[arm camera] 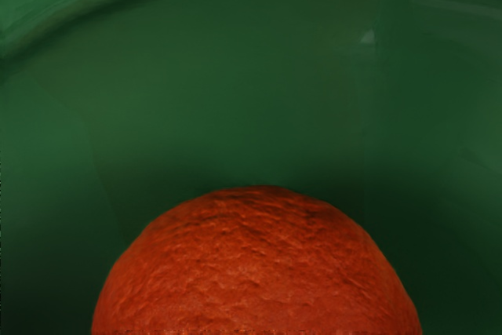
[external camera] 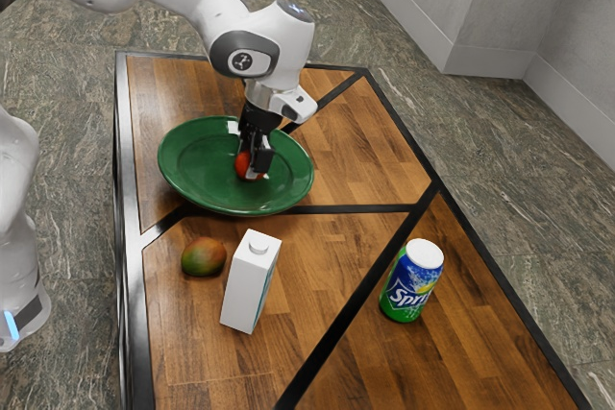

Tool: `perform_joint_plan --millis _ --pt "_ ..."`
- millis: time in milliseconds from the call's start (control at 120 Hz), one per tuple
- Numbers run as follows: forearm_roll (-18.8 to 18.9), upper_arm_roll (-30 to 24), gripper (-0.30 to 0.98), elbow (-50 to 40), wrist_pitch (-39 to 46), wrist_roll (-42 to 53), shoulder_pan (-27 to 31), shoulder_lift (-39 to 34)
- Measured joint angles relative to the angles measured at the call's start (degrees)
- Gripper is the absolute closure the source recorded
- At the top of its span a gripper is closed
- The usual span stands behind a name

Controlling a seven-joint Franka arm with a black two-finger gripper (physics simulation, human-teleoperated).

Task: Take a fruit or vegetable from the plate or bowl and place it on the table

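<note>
- Gripper (external camera: 253, 172): black, pointing down over the green plate (external camera: 188, 165), at the orange-red fruit (external camera: 240, 165). How far open it is cannot be determined; nor can it be told whether it has hold of the fruit.
- Task item: the orange-red fruit is within the plate's rim, partly hidden by the gripper in the exterior view. The wrist view records a rounded top and finely wrinkled skin — green plate surface behind it.
- Whether the fruit bears on the plate or is clear of it: cannot be determined.
- Table (external camera: 197, 362): wooden top, dark dividing strips; the plate rests on it.
- Red-green fruit (external camera: 204, 257): on the table, outside the plate, near its rim.
- White carton (external camera: 250, 282): upright, near the red-green fruit, toward the exterior view's right.
- Sprite can (external camera: 411, 281): upright — well apart from the carton, further toward the exterior view's right.
</note>
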Motion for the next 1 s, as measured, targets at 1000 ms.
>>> perform_joint_plan --millis 1000 --pt "-0.06 -8.62 0.53 14.64 -9.08 -3.72 -16.09 -0.56"
